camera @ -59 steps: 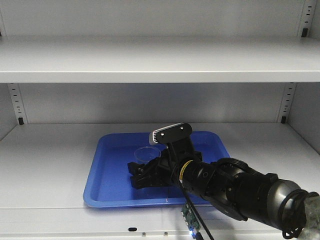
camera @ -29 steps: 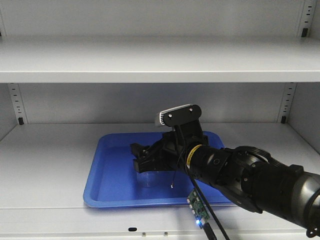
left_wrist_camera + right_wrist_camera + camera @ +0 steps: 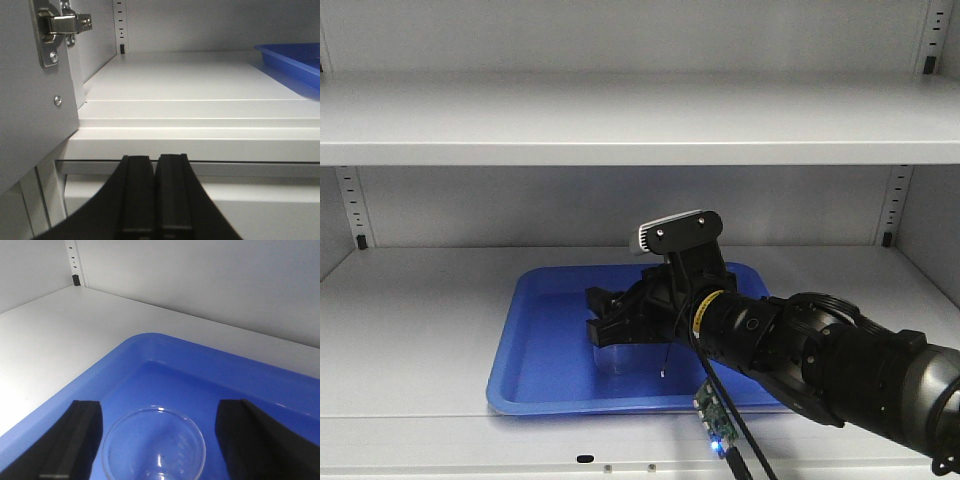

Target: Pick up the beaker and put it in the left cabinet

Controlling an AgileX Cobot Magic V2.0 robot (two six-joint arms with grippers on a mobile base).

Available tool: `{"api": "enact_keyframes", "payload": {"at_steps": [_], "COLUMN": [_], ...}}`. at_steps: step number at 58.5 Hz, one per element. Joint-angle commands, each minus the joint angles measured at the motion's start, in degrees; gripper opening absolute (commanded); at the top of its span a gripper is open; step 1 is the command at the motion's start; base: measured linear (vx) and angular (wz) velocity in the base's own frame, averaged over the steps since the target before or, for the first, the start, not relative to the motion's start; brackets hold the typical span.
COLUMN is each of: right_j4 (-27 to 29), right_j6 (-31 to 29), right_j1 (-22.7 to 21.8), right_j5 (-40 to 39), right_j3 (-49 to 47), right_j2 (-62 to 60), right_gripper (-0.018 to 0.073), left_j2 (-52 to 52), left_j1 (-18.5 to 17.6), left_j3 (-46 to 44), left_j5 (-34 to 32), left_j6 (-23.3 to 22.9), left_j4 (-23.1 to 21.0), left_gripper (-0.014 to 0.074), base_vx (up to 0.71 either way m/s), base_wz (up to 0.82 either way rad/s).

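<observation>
The right gripper (image 3: 159, 440) is hovering with fingers (image 3: 80, 440) spread wide on either side of the beaker (image 3: 154, 445), which is standing upright in the blue tray (image 3: 545, 370). Only the left wrist view is showing the left gripper (image 3: 155, 192), fingers pressed together, facing the left cabinet (image 3: 200, 135) shelf edge beside the tray.

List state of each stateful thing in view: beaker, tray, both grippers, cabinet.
beaker: upright in the tray, empty, between the open fingers, not gripped
blue tray: flat on the middle shelf
right gripper: open, straddling the beaker
left gripper: shut, holding nothing
left cabinet: open
</observation>
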Motion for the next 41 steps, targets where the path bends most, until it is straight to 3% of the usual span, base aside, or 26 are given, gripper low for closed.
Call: {"api": "enact_keyframes", "payload": {"at_steps": [1,29,41], "right_j4": [0.0,0.2,6.5], "right_j6": [-0.2,-0.2,-1.0], "right_j1": [-0.2,-0.2,-0.5], "right_j5": [-3.5,-1.7,6.5], "right_j3": [-1.6,-1.6,-1.6], "right_j2": [-3.0,-3.4,-6.4], "right_gripper": [0.0505,0.0494,0.0477], "left_j2": [-0.6,-0.6,-0.6], "left_j1": [-0.4,-0.4,-0.4], "left_j3": [-1.0,-1.0,-1.0], "left_j5": [-5.0,-5.0,-5.0], "left_j6": [-0.1,-0.1,-0.1], "left_j4": [-0.2,-0.2,-0.2], "left_gripper": [-0.0006,-0.0006,-0.0006], "base_vx": [0.0,0.0,0.0], "base_wz": [0.0,0.0,0.0]}}
